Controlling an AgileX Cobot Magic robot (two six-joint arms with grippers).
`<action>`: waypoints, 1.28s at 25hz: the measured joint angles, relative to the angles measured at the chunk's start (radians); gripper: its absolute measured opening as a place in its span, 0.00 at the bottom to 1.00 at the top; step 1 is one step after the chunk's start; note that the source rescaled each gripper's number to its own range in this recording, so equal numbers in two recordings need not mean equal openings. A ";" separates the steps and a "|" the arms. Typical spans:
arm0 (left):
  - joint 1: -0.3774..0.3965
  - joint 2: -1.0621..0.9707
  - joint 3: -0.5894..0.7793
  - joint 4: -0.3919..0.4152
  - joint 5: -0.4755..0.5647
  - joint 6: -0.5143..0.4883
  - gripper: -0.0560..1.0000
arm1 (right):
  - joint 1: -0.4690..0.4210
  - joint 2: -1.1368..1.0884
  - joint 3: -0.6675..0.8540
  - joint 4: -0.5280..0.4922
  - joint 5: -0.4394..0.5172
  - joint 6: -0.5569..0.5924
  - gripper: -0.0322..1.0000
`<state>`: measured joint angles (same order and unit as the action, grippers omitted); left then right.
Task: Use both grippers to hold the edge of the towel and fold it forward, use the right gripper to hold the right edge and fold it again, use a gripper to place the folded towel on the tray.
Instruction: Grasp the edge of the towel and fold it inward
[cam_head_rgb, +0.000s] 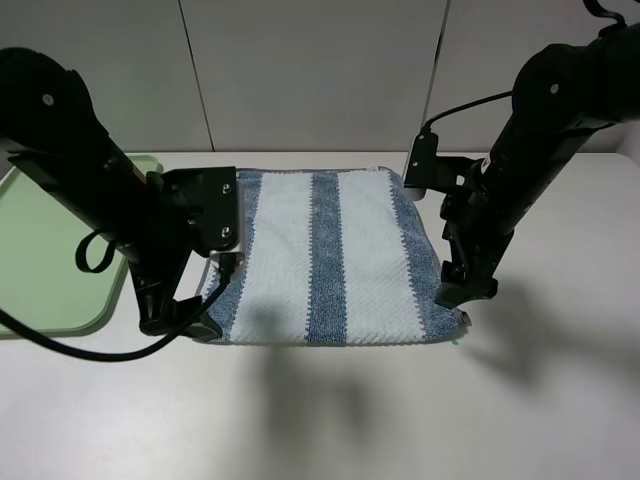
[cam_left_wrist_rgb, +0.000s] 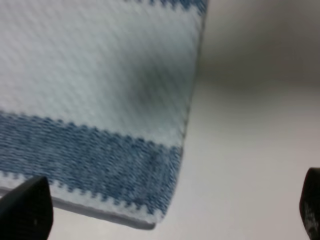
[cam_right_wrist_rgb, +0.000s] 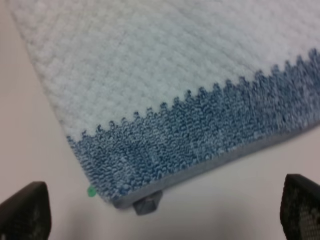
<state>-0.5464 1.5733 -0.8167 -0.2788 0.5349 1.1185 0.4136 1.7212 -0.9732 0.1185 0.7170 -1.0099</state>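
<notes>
Beside one pale-green plastic tray (cam_head_rgb: 40, 250), one blue-striped terry towel (cam_head_rgb: 325, 260) is being flanked by two spread black pincers: left pincer (cam_head_rgb: 195, 325), right pincer (cam_head_rgb: 455, 295).

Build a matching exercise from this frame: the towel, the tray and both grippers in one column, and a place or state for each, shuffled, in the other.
1. towel
2. tray
3. left gripper
4. right gripper

A. open, at the towel's front right corner
B. pale green, at the far left of the high view
C. lying flat, blue and white stripes
D. open, at the towel's front left corner

Pairs: 1-C, 2-B, 3-D, 4-A
</notes>
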 joint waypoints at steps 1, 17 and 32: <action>0.000 0.000 0.015 0.000 -0.008 0.023 0.99 | 0.000 0.000 0.004 0.004 -0.004 -0.029 1.00; -0.057 0.000 0.125 0.063 -0.060 0.095 0.99 | 0.151 0.000 0.014 0.005 -0.092 -0.190 1.00; -0.080 0.000 0.138 0.145 -0.176 0.096 0.99 | 0.151 0.086 0.092 -0.076 -0.192 -0.192 1.00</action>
<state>-0.6265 1.5733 -0.6789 -0.1338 0.3590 1.2144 0.5648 1.8069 -0.8814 0.0422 0.5251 -1.2021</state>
